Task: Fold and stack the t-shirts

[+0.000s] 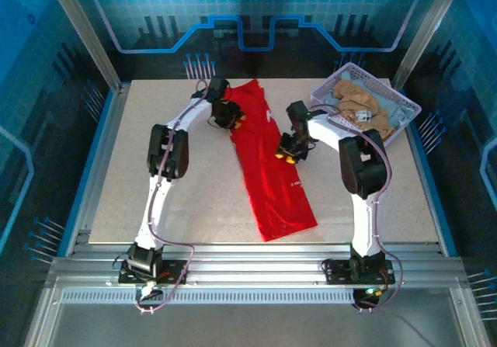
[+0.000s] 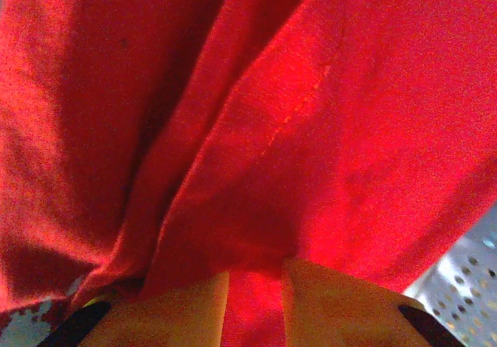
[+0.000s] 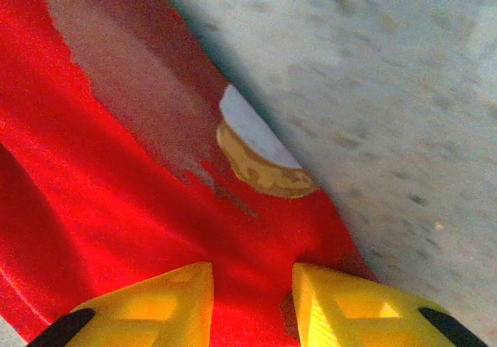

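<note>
Red cloth t-shirt, printed, lies as long strip, 12 to 6 o'clock, on speckled grey table. Left gripper narrow, over fold near 11 o'clock. Right gripper narrow astride 3 o'clock edge; grip we cannot confirm. Risk, we judge: one-sided hold skews fold.

White arms with black joints, thin purplish cables, black grippers tipped yellow
</note>
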Tool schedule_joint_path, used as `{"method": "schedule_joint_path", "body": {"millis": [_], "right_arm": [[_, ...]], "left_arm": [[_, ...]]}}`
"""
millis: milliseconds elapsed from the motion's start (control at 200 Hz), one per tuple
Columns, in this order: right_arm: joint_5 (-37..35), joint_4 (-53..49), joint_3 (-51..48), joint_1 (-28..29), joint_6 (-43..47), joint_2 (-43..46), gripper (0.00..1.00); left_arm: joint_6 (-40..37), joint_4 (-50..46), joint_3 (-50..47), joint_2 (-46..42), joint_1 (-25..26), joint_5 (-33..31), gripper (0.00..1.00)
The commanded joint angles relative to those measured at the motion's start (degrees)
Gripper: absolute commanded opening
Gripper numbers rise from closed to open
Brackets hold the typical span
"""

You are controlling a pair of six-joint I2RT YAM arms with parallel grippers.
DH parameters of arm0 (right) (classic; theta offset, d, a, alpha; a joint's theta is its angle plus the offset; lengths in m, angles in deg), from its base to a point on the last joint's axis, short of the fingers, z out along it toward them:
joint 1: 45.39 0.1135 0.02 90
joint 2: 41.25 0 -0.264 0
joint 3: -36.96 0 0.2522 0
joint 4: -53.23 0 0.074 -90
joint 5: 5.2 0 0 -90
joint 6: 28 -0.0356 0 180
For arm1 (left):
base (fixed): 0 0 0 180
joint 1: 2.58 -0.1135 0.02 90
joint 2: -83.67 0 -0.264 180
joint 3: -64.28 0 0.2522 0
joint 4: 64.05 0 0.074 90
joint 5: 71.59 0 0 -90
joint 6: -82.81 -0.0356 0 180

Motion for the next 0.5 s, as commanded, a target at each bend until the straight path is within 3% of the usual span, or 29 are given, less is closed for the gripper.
{"method": "schedule_joint_path", "body": {"millis": [0, 160, 260, 370, 495], "right_arm": [[0.9, -0.4, -4.4, -0.1, -5.9, 1.9, 0.35], [6.8, 2.6, -3.2, 1.3, -10.3, -0.1, 0.35], [5.2, 1.0, -0.6, 1.6, -10.3, 0.6, 0.35], [0.8, -1.8, 1.6, 1.1, -7.1, 3.3, 0.36], [-2.6, -3.4, 2.7, -0.4, -1.5, 7.1, 0.38]], "left_arm": [[-1.3, -3.0, 7.4, 8.2, 1.7, 3.5, 0.28], [-3.4, -1.4, 11.7, 9.5, 0.9, 2.8, 0.30], [-5.8, -2.2, 10.9, 6.1, 0.1, 0.4, 0.31], [-7.2, -1.5, 3.3, -3.1, 0.0, -4.5, 0.34], [-6.0, 1.4, -12.4, -17.4, -0.3, -11.6, 0.37]]}}
